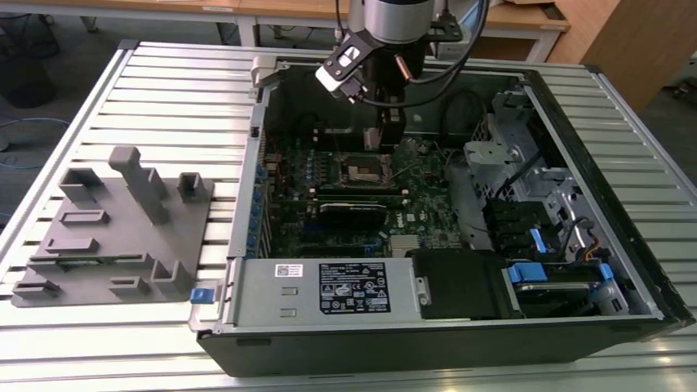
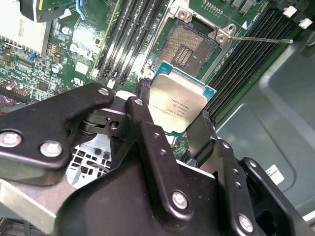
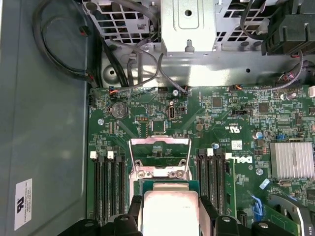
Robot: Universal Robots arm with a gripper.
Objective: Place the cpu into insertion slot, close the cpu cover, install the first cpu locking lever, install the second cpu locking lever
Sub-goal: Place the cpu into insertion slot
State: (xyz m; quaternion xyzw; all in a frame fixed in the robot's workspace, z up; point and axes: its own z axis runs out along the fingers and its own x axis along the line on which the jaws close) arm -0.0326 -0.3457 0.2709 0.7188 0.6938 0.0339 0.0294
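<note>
Step in hand: placing the small flat square cpu (image 2: 179,105) with its silvery-grey metal top; by my reading it is not yet seated.

Pincer: the black two-fingered gripper (image 2: 173,114) is pinching the cpu by two opposite edges, one finger on each side, with the metal top facing the second wrist camera.

Where the chip is: tilted in the air, near the insertion slot (image 2: 184,46) and clear of it; the slot is a small square socket with a dark frame and a tan-gold pin field.

Slot contents: the pin field is bare, with nothing lying on it.

Cover: the thin square metal cpu cover (image 3: 160,143), with its big cut-out, is folded back off the socket, so green board shows through the opening.

Lever: a thin steel wire lever (image 2: 261,39) lies swung out across the long black slots beside the socket.

Doing it well: I judge the chip should be levelled and squared to the socket frame. It should then go down flat, without sliding, since the pins look easy to bend.

Risk: a tilted entry could catch a corner on the frame.

Case: the open black computer case (image 1: 436,347) holds the green motherboard (image 1: 427,204), a black rectangular card (image 1: 354,214), cables and drive bays.

Outside it: a grey moulded holder (image 1: 120,237) with posts and recesses sits on the slatted metal table (image 1: 163,82).
</note>
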